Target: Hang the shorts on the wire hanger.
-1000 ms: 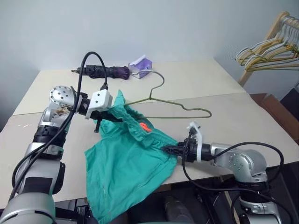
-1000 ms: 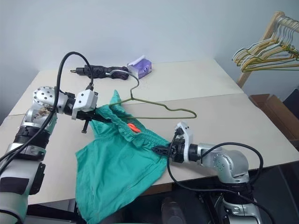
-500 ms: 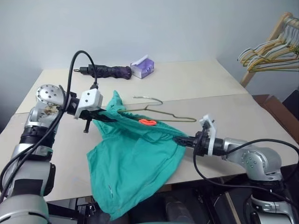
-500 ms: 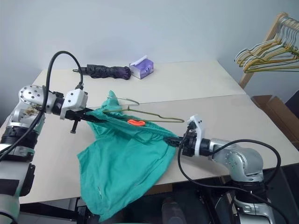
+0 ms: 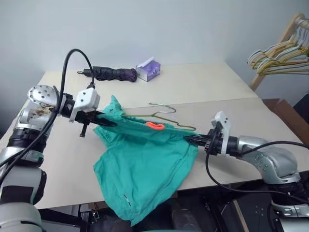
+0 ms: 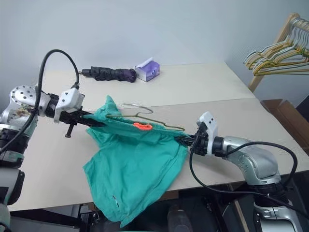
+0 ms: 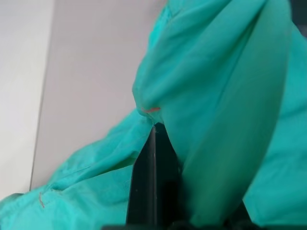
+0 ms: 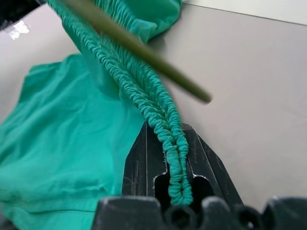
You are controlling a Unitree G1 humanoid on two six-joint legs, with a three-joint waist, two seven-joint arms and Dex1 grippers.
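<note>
Teal-green shorts (image 5: 145,164) hang stretched above a beige table (image 5: 217,92), waistband pulled taut between both grippers. The left gripper (image 5: 99,120) is clamped shut on one waistband end, the right gripper (image 5: 193,140) on the other. The wire hanger (image 5: 164,112) lies just behind the shorts, partly inside the waistband.

The left arm reaches in from the left, its claw (image 5: 99,119) pointing right and slightly down, fingers pinched together on one end of the waistband. The right arm stretches in from the right, its claw (image 5: 193,140) pointing left, fingers (image 8: 144,158) clamped on the other end.
</note>
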